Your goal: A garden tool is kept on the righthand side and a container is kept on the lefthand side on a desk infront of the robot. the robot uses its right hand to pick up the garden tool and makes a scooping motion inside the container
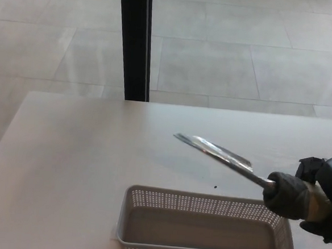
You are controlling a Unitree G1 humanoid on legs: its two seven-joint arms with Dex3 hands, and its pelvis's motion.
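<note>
- Your right hand (298, 196) is clamping the trowel (218, 152) above the basket (206, 204) (blade clear, left hand unseen).
- You're done scooping; next, move the blade away to the right.

No readable text, labels, brands or nos. anywhere: none on the trowel (215, 152), the perforated basket (206, 206), the desk (84, 153), the right hand (298, 196) or the dark post (134, 42) behind.
</note>
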